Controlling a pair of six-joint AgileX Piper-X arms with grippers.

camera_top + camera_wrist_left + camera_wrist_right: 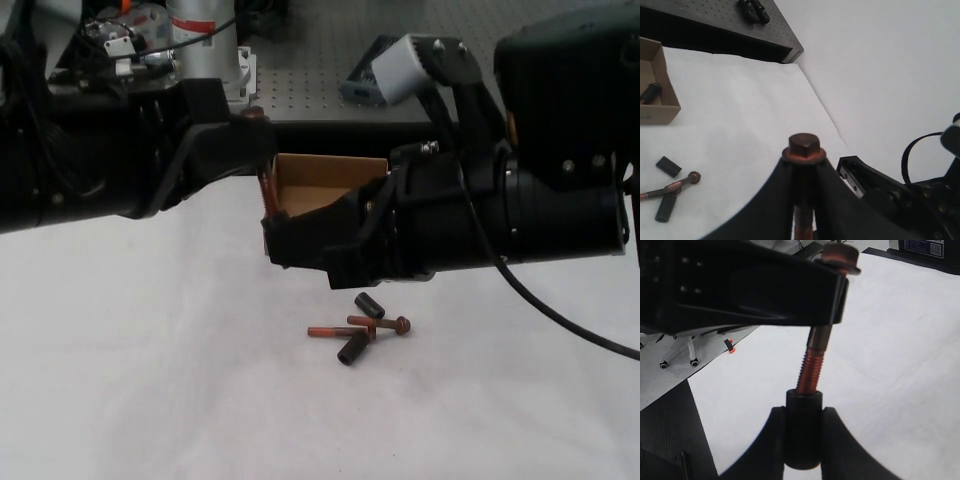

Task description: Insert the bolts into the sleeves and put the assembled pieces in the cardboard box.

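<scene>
Bolt [816, 352] upright, head up, clamped in left pincer [803, 170]; threaded tip meets sleeve [803, 440] gripped by right pincer [803, 415].

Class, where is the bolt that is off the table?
The bolt is clamped in the left gripper above the table, threaded tip at the mouth of the sleeve held by the right gripper.

The cardboard box [318, 182] is half hidden behind the left arm [110, 165] and the right arm [470, 225]. The picture's edge cuts off the shank of the bolt [803, 148]. Its tip is inside the sleeve [803, 427]; how deep, I cannot tell.
</scene>
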